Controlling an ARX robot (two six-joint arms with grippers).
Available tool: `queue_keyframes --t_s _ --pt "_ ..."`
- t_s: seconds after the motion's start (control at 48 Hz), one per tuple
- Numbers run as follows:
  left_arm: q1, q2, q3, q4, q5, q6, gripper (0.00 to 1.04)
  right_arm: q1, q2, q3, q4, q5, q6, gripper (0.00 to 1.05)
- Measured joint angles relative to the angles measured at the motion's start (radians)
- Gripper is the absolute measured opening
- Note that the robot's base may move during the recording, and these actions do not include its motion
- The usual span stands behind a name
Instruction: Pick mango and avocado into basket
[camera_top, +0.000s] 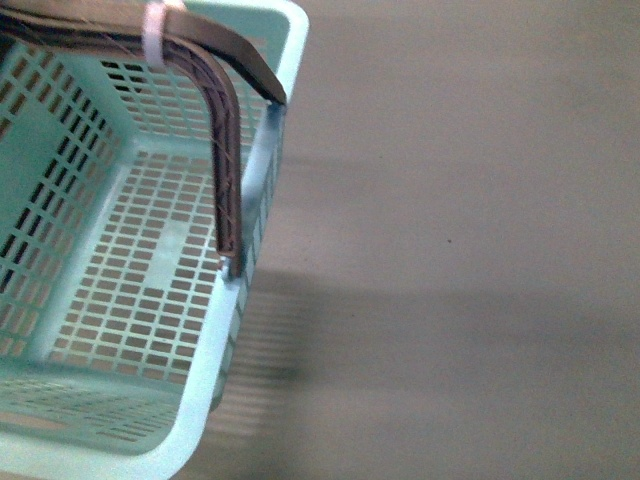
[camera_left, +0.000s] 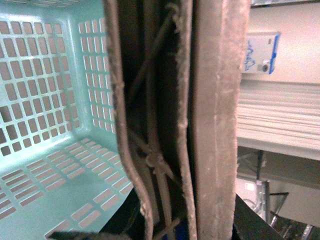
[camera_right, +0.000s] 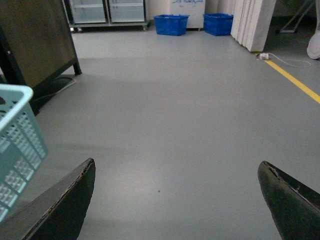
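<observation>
The light turquoise basket (camera_top: 215, 380) fills the left of the front view, hanging above the grey floor, with nothing inside it. Its brown handles (camera_top: 228, 150), tied with a white zip tie (camera_top: 153, 32), rise over the near wall. In the left wrist view the handles (camera_left: 215, 125) run right through the picture, and my left gripper is shut on them, its fingers mostly hidden. The slotted basket floor (camera_left: 45, 175) shows beside them. My right gripper (camera_right: 176, 172) is open over bare floor, the basket's corner (camera_right: 17, 145) off to one side. Mango and avocado are out of view.
Grey floor (camera_top: 460, 250) lies beside and beneath the basket. In the right wrist view a dark wooden cabinet (camera_right: 35, 45), two blue crates (camera_right: 172, 24), white panels (camera_right: 255, 22) and a yellow floor line (camera_right: 295, 82) stand farther off.
</observation>
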Motion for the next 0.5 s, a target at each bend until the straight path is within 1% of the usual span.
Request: queue_keyframes --t_s 0.104,0.292,0.375,0.5 --pt "0.003 -0.207 -0.044 -0.103 -0.042 -0.008 0.17 0.000 0.000 0.000 0.000 0.000 0.000 0.96" --pt "-0.011 -0.465 -0.077 -0.270 -0.101 -0.032 0.17 0.000 0.000 0.000 0.000 0.000 0.000 0.96" --pt "-0.031 -0.540 -0.077 -0.316 -0.124 -0.040 0.17 0.000 0.000 0.000 0.000 0.000 0.000 0.96" --pt "-0.037 -0.560 -0.077 -0.320 -0.123 -0.049 0.17 0.000 0.000 0.000 0.000 0.000 0.000 0.96"
